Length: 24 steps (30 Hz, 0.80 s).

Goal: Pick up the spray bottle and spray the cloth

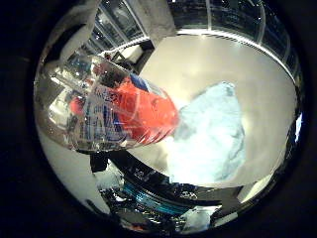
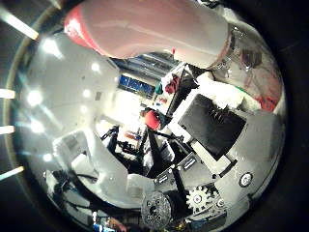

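The hand (image 2: 212,145) is curled around the spray bottle (image 1: 114,111) (clear, with red liquid), held close to the palm above the light-blue cloth (image 1: 213,136) on the table (image 1: 198,64).

The spray bottle (image 1: 114,111) is sitting very close to the palm and is filling a big part of the little finger side view. It is hanging above the table (image 1: 198,69), not touching it. The cloth (image 1: 213,134) is lying on the table, past the end of the bottle. In the thumb side view, the hand (image 2: 212,130) is reaching up beside the bottle, and its fingers are curling around the bottle.
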Available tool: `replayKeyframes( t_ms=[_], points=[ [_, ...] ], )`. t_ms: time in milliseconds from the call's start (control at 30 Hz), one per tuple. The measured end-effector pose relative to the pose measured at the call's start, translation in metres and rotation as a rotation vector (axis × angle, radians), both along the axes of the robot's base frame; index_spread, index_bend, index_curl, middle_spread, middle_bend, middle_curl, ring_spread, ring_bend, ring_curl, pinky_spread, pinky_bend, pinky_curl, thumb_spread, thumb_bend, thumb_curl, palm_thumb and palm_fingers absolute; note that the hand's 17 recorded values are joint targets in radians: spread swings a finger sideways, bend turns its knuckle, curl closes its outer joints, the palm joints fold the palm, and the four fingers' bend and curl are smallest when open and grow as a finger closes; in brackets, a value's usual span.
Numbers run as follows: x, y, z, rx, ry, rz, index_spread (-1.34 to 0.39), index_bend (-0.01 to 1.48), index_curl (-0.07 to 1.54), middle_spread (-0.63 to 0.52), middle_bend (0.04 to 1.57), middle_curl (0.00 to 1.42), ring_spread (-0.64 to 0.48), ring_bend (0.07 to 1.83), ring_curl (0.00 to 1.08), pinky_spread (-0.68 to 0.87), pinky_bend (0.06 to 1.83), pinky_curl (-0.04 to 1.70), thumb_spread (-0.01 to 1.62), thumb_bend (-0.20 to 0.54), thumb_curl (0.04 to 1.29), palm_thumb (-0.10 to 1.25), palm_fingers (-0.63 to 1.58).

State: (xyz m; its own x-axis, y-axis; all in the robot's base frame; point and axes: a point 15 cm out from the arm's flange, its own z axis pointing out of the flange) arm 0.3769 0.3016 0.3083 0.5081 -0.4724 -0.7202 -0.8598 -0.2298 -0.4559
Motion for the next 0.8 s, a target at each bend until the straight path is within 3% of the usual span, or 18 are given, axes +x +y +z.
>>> replayKeyframes(
  t_ms=[400,800],
  points=[
    [0.001,0.080,-0.043,0.090,-0.039,0.156,-0.23,1.14,0.89,-0.10,1.42,0.70,-0.23,1.33,0.84,-0.15,0.99,1.52,0.49,-0.020,0.95,1.04,1.11],
    [0.019,0.114,-0.096,0.161,0.031,0.153,-0.23,1.12,0.90,-0.08,1.41,0.70,-0.22,1.35,0.82,-0.16,0.97,1.46,0.51,-0.024,0.95,1.01,1.13]
  ],
)
